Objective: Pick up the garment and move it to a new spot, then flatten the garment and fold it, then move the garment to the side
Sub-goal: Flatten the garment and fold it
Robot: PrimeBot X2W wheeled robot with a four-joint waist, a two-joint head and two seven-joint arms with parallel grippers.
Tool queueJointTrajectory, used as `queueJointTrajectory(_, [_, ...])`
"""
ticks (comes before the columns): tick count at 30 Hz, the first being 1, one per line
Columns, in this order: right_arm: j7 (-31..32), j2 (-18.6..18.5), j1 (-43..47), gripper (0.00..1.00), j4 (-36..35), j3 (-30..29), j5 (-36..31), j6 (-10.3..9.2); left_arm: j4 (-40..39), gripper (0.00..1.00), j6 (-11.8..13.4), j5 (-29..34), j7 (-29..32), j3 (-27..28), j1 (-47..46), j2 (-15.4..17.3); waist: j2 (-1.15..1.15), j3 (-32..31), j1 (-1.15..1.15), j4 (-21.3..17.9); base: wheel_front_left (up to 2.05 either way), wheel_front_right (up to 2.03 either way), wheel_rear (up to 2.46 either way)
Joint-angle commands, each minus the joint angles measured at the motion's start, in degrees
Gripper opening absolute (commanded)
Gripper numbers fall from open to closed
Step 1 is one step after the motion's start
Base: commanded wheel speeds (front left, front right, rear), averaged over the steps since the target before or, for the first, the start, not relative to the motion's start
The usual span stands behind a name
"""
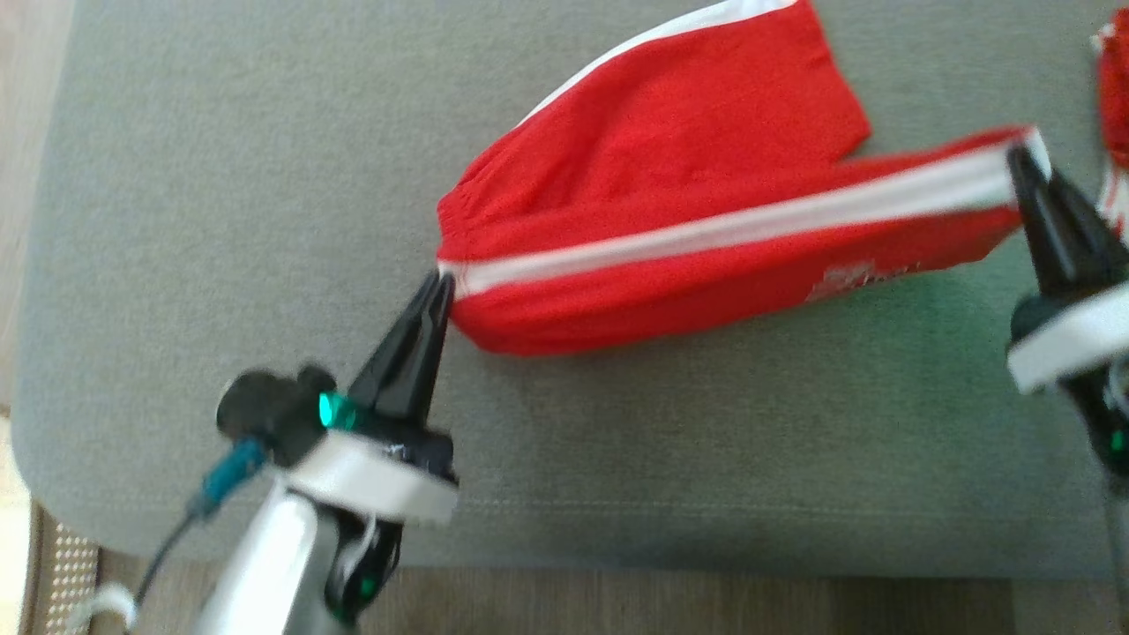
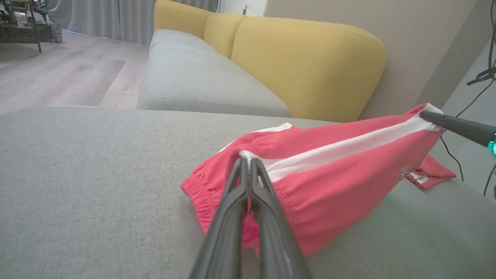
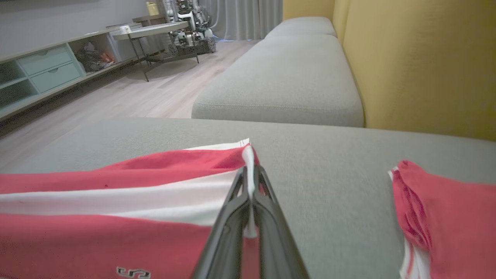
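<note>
Garment [image 1: 670, 159] taut between left, right jaws clenched on waistband, hem edges, over cushion [image 1: 176, 265].

Support: grey sofa cushion [image 1: 220, 265], rounded corner, seam near front edge. Contents: red shorts [image 1: 670, 176], white side stripe, partly lying on fabric; second red garment [image 1: 1113, 106] at right edge.

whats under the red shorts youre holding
The grey cushion lies under the red shorts, showing around them. The left end effector and right end effector hold one side up; the cushion patch directly beneath is covered.
</note>
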Motion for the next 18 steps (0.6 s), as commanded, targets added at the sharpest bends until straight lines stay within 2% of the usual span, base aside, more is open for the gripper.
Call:
queueJointTrajectory(1, [0.4,-1.2,-2.9,0.00,-0.4,0.8,-0.6,-0.02,-0.3,0.00,0.1,-1.1,-0.3,1.9,-3.3,0.1,0.00,1.6,0.00,1.5,0.00,0.00,0.00])
queueJointTrajectory(8, [3.6,-4.7,-20.1,0.00,14.0,6.4,-2.6,-0.02,11.0,0.00,0.3,-8.4,1.7,2.0,-14.2,-3.1,0.00,6.1,0.00,4.8,0.00,0.00,0.00])
queueJointTrajectory(14, [3.8,-6.4,-32.8,0.00,24.3,12.5,-3.2,-0.02,18.1,0.00,1.4,-13.2,2.3,1.9,-20.9,-3.9,0.00,8.6,0.00,6.5,0.00,0.00,0.00])
queueJointTrajectory(18, [4.1,-6.7,-39.6,0.00,31.1,15.7,-3.4,-0.02,21.7,0.00,1.3,-14.8,2.1,0.7,-24.6,-4.1,0.00,10.2,0.00,7.5,0.00,0.00,0.00])
